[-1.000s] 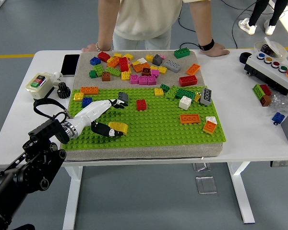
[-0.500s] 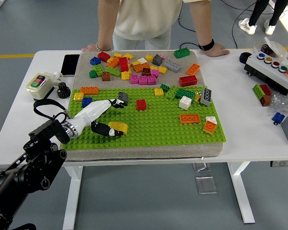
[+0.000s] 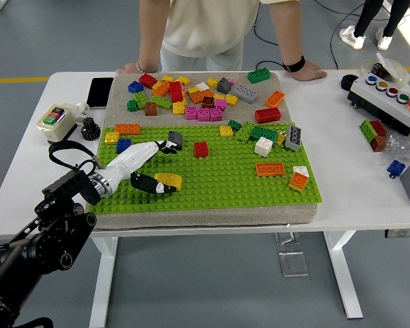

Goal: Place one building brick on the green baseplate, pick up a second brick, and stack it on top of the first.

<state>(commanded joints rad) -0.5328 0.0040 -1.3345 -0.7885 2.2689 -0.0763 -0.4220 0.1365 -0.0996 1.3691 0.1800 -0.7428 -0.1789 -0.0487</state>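
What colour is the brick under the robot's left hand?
Yellow. The brick lies on the green baseplate at the left hand, seen in the head view.

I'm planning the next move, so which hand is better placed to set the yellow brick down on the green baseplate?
The left hand. It is already over the green baseplate, with its thumb at the yellow brick. The right hand is not in view.

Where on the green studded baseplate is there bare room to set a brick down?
The green baseplate is bare along its near strip, between the yellow brick at the left hand and the orange flat brick. It is crowded at the far edge, around the green brick cluster.
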